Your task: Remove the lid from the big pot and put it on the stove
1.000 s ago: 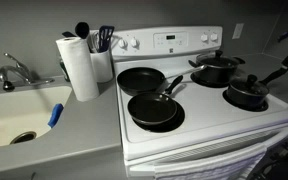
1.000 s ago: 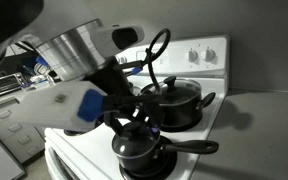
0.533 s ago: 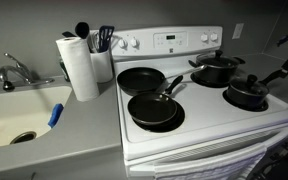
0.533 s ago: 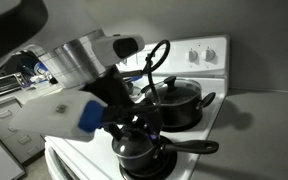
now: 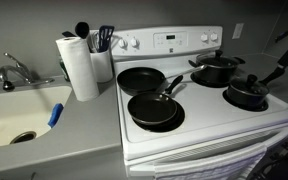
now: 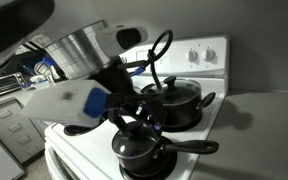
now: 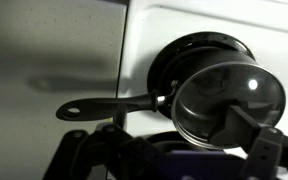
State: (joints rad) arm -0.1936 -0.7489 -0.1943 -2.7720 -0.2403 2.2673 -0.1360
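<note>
The big pot (image 5: 215, 72) stands on the back burner of the white stove (image 5: 199, 125) with its glass lid (image 5: 214, 62) on it. It also shows in an exterior view (image 6: 174, 104), lid (image 6: 171, 88) in place. My gripper (image 7: 184, 142) is open and empty. It hangs above the stove, close over the smaller saucepan, and shows at the edge of an exterior view (image 5: 287, 58). The wrist view shows only part of the big pot. It shows the smaller saucepan (image 7: 199, 62) with its own lid (image 7: 229, 100).
The long-handled saucepan (image 5: 246, 95) sits in front of the big pot, handle (image 6: 192, 147) sticking out sideways. Two black frying pans (image 5: 152, 108) fill the other burners. A paper towel roll (image 5: 79, 66), a utensil holder and a sink (image 5: 19, 118) stand beside the stove.
The arm has shifted slightly in front of the stove. The pots and lids have not moved.
</note>
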